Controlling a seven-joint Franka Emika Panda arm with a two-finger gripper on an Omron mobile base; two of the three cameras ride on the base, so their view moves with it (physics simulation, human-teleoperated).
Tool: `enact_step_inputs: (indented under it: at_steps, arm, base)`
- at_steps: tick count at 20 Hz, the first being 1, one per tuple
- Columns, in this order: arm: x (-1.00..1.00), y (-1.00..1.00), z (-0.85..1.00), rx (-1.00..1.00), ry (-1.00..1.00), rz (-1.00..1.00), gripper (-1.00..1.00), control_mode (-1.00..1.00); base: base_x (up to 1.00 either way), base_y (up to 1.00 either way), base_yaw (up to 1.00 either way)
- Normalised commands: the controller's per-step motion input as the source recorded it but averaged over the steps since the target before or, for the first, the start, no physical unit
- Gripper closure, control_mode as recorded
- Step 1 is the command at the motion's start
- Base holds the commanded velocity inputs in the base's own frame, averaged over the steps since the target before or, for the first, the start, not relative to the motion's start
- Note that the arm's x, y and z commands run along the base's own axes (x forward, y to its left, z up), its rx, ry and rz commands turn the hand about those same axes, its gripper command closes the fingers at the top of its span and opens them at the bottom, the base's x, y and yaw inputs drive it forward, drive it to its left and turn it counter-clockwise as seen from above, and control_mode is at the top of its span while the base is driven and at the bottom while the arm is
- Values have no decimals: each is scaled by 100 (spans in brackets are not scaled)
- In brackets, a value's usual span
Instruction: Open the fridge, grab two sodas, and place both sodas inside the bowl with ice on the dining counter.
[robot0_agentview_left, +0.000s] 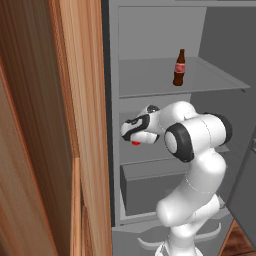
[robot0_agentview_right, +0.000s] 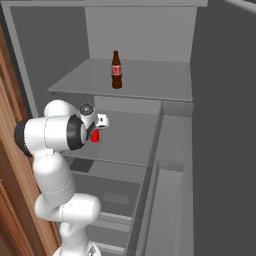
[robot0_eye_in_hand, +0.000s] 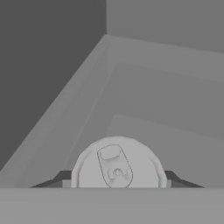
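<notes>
The fridge (robot0_agentview_right: 200, 75) door is standing open, and we are clamping the red soda can (robot0_agentview_right: 95, 135) in our gripper (robot0_eye_in_hand: 117, 181), fingers hugging its sides to carry it upright, leaving the cola bottle (robot0_agentview_left: 179, 68) at twelve o'clock on the shelf above.

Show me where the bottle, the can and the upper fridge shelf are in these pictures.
bottle (robot0_agentview_right: 116, 70): right base view, on its red label.
can (robot0_eye_in_hand: 117, 166): hand view, on its silver top beside the pull tab.
shelf (robot0_agentview_left: 150, 77): left base view, bare surface left of the bottle.

Flat, even rendered light is seen throughout; the fridge (robot0_agentview_right: 150, 40) interior is shaded dim grey, no shadows are cast, edges are slightly blurred.
</notes>
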Motion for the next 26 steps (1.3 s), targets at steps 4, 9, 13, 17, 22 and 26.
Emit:
enact_step_inputs:
  at_steps: [4, 9, 13, 17, 22, 26]
  arm:
    - [1, 0, -18, 0, 0, 0, 100, -100]
    - [0, 0, -4, 0, 0, 0, 100, -100]
    - [0, 0, -5, 0, 0, 0, 100, -100]
    - [0, 0, -6, 0, 0, 0, 100, -100]
    - [-10, -6, -6, 0, -1, 0, 100, -100]
    - [-43, -26, -2, 2, -3, 0, 100, -100]
  base:
    - [0, 0, 0]
    - [0, 0, 0]
    - [0, 0, 0]
    - [0, 0, 0]
    - [0, 0, 0]
    - [0, 0, 0]
